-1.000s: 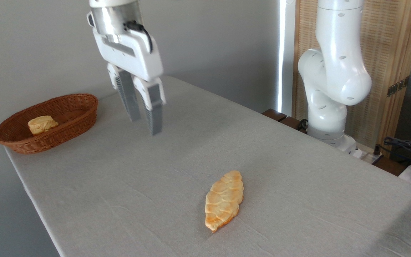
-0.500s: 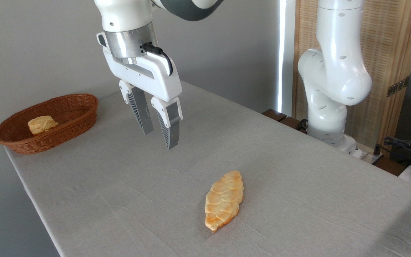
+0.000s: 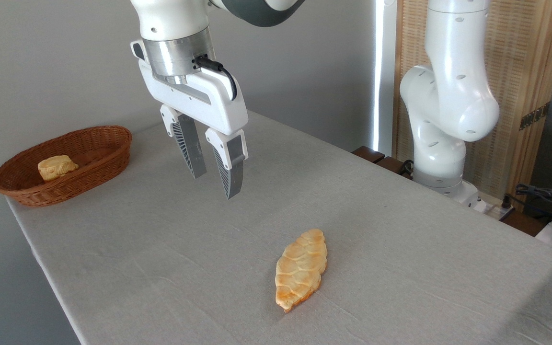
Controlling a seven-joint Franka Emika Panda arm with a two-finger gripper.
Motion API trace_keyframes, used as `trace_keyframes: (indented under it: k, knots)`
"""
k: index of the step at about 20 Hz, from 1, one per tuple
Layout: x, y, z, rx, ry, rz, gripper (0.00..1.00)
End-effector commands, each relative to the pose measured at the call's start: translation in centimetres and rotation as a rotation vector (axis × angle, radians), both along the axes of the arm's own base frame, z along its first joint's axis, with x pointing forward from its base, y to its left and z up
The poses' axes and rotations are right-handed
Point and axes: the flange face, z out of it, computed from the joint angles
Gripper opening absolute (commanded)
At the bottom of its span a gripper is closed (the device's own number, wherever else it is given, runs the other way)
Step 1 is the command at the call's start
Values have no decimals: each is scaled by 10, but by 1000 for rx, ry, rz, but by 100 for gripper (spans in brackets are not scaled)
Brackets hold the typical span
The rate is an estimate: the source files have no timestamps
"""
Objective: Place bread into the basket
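Since a second ago, the gripper (image 3: 213, 186) has been moved to the right, away from the basket (image 3: 95, 167), and it is now hung in the air over the middle of the tabletop (image 3: 170, 268). Its jaws are apart, and nothing is held between them. Nothing else has been moved.

The bun (image 3: 56, 167) is seen lying inside the basket, near the middle. Its lower part is hidden by the basket's front wall. The basket is set at the far left corner of the tabletop, well apart from the gripper.

A long braided loaf (image 3: 302, 268) is laid flat on the tabletop, lower and to the right of the gripper, and it is not touched by anything.

The arm's top is cut off by the upper edge of the picture, so the way it joins up there cannot be seen. The arm's white base (image 3: 441, 120) is stood past the far right side of the tabletop, and its foot is partly hidden behind the tabletop edge. A black cable (image 3: 221, 74) is plugged in just above the gripper. At the far right some dark cables (image 3: 546, 196) are cut off by the picture's edge and are hard to make out.

No words or labels can be read anywhere.
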Motion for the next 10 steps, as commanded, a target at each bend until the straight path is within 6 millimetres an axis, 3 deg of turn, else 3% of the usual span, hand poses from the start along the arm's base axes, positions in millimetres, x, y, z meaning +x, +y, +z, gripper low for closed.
trace_keyframes:
  k: [1, 10]
  knots:
    - [-5, 0, 6, -12, 12, 5, 100]
    - [10, 5, 11, -14, -75, 14, 100]
